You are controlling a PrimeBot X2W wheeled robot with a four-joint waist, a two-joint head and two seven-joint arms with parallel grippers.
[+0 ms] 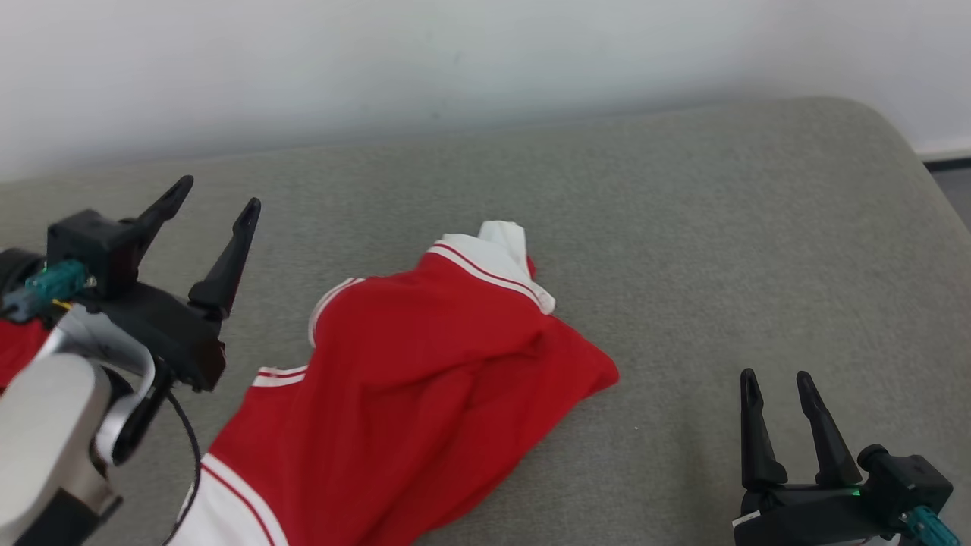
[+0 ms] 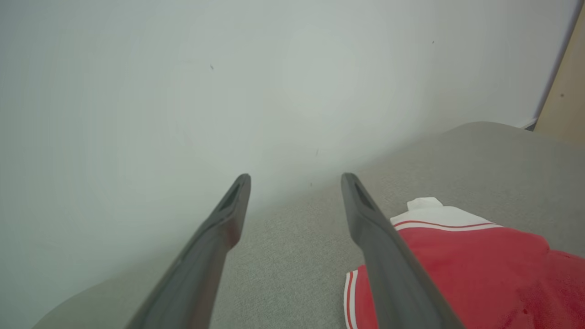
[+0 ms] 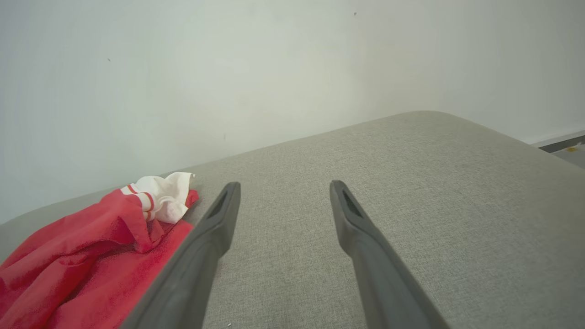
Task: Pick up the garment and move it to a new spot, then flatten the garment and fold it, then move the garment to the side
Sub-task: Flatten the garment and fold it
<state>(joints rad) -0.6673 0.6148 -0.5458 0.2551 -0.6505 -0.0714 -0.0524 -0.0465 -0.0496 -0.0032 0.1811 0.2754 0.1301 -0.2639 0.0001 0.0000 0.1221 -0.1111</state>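
The garment (image 1: 410, 379) is red with white, red-striped trim and lies crumpled on the grey cushion, running from the middle down to the lower left of the head view. My left gripper (image 1: 216, 201) hangs open above the cushion, to the left of the garment, with nothing between its fingers. In the left wrist view the garment (image 2: 466, 269) lies to the right of the open left gripper (image 2: 296, 179). My right gripper (image 1: 777, 379) stands open at the lower right, apart from the cloth. The right wrist view has the garment (image 3: 91, 260) at its lower left, beside the open right gripper (image 3: 283, 187).
The grey cushion (image 1: 721, 250) spreads wide, with bare fabric to the right and behind the garment. A pale wall (image 1: 455, 61) rises directly behind it. The cushion's rounded right edge drops to a strip of dark floor (image 1: 952, 178).
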